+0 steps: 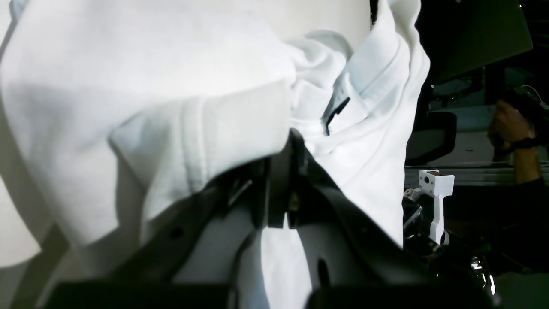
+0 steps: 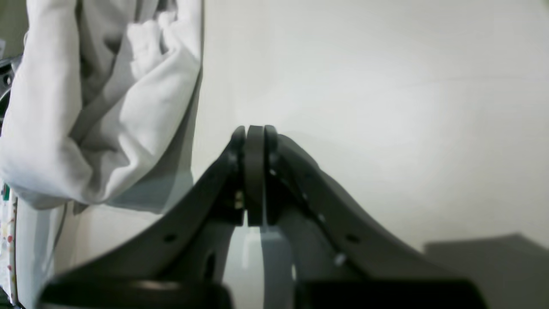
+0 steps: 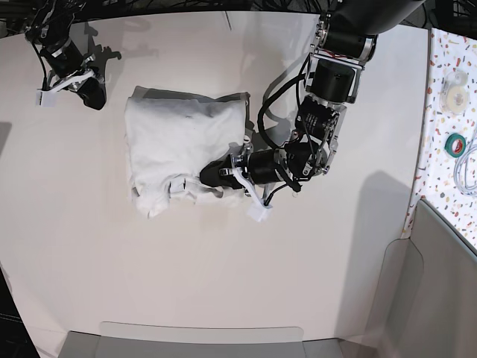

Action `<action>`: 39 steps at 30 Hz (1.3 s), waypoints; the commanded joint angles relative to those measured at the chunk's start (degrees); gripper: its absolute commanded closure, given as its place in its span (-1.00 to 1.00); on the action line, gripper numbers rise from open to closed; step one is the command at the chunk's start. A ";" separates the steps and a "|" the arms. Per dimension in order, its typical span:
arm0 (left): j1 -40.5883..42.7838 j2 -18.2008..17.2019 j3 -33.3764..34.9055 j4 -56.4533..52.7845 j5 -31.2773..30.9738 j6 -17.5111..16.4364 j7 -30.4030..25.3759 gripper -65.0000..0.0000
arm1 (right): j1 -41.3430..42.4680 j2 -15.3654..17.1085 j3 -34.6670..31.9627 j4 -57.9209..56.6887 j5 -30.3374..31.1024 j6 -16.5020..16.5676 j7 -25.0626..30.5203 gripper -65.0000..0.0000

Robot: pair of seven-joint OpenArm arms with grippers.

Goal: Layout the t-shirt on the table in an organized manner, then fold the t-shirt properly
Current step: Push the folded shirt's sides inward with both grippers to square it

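Pinching the t-shirt, the left hand is in plain view; right hand pressed together.

The base view looks straight down on the wide matte off-white table. Both wrist views look close along their dark grippers, sharing the rumpled white cloth t-shirt at centre left.

We observe the t-shirt as soft, matt white cloth, wrinkled, with stitched hems. The table presents a smooth, matt off-white surface. Both the left gripper and the right gripper appear as black matt plastic. The side strip shows a speckled terrazzo-patterned finish.
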 commanded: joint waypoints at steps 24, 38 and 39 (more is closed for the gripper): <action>0.88 -0.17 0.14 0.07 2.86 1.55 -0.16 0.97 | 10.90 -11.29 -8.75 13.49 6.67 0.47 -10.71 1.00; 0.96 -1.14 0.23 0.07 3.21 1.55 -0.16 0.97 | 9.76 -9.70 -8.84 -4.53 -7.22 0.47 2.48 1.00; 0.96 -1.14 0.23 0.07 3.21 1.55 -0.16 0.97 | 9.67 -9.44 -8.84 -5.06 -7.22 0.47 2.48 1.00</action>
